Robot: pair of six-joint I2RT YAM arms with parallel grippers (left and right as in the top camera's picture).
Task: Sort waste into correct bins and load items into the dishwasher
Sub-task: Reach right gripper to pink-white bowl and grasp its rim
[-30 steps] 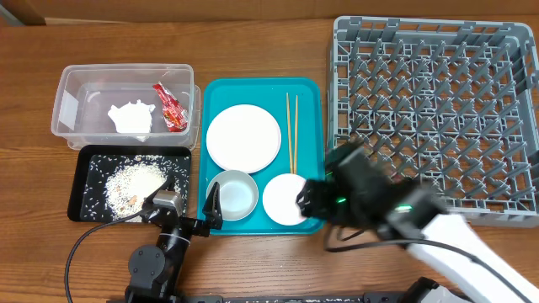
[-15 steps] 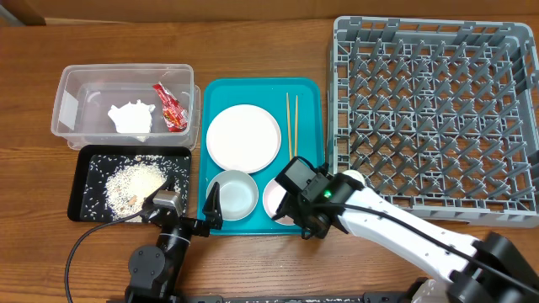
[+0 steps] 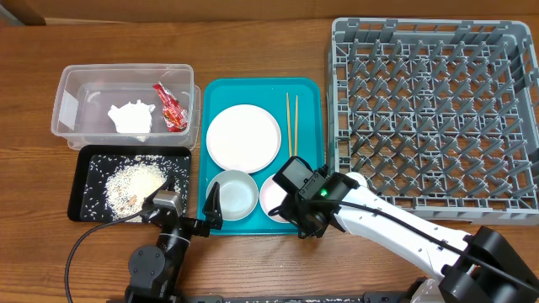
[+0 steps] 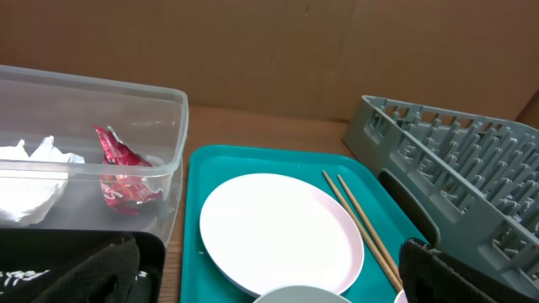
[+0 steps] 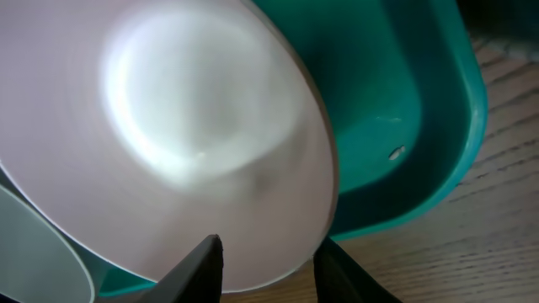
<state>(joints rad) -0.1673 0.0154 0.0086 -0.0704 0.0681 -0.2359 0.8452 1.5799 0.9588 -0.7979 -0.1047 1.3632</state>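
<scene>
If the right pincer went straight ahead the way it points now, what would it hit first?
Probably the rim of the pale pink bowl, which sits between the fingers of the right pincer; behind it is the turquoise tray. Depth is unclear.

No writing, label, brand or number can be read in any of the views. The red sauce packet in the clear tub shows pale marks on its wrapper, but they are too small and too crumpled to make out as letters.
</scene>
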